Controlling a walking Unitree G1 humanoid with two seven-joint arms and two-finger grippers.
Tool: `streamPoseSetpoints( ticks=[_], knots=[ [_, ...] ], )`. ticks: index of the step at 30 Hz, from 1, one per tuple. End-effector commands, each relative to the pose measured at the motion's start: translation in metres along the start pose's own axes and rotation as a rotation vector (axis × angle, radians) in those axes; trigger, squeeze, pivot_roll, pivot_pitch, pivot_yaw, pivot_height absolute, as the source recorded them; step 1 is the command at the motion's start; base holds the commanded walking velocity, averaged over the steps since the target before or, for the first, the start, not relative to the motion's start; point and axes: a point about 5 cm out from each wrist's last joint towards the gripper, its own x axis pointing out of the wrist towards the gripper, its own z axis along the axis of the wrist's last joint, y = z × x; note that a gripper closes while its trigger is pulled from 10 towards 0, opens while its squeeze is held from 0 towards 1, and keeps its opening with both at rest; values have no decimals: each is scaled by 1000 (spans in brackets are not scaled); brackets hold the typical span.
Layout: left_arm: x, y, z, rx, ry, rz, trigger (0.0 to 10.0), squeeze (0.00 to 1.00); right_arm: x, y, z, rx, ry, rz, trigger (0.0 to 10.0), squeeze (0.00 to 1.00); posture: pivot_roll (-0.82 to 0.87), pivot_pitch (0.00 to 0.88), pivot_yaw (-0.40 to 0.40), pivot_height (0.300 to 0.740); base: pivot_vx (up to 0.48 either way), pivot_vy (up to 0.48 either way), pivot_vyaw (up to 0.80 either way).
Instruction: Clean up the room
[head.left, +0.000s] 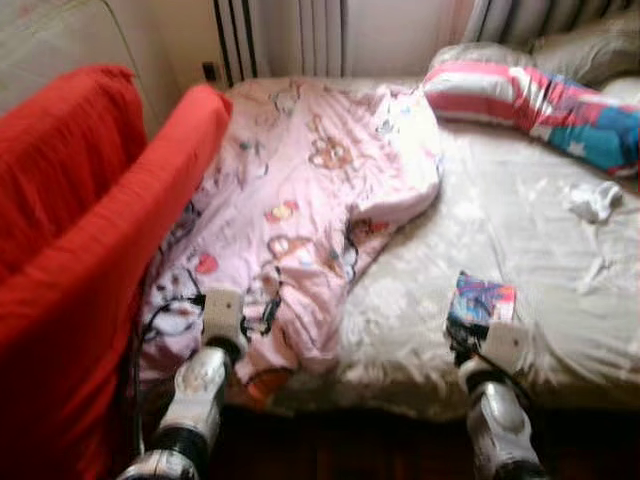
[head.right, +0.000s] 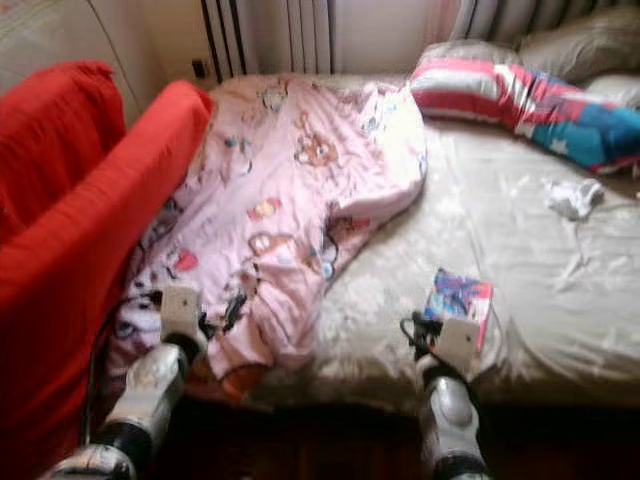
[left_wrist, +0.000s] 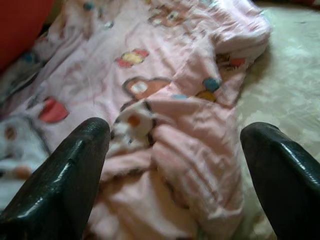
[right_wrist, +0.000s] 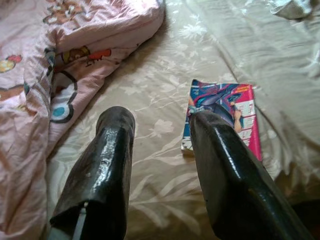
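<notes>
A crumpled pink cartoon-print blanket covers the left half of the bed. My left gripper hovers open over its near edge, the black fingers spread wide with nothing between them. A colourful magazine or thin book lies flat on the beige sheet near the bed's front edge. My right gripper is open just short of it, one finger overlapping the book's near corner in the wrist view. A small crumpled white cloth lies on the sheet at the right.
A red-covered sofa or chair stands tight against the bed's left side. A striped pink, red and blue pillow and grey pillows lie at the head. Curtains hang behind the bed. Dark floor lies below the bed's front edge.
</notes>
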Motion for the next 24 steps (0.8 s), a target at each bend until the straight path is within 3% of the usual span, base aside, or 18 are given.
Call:
streamPoseSetpoints(
  ticks=[1,24],
  knots=[
    [-1,2,1,16,-7,0,10000,0,-2,3,-4,6,18,5,10000,0,124,103,35,740,0,-311,0],
    [-2,1,0,5,-15,7,10000,0,-1,3,-4,3,20,11,10000,0,126,109,27,740,0,-312,0]
  ],
)
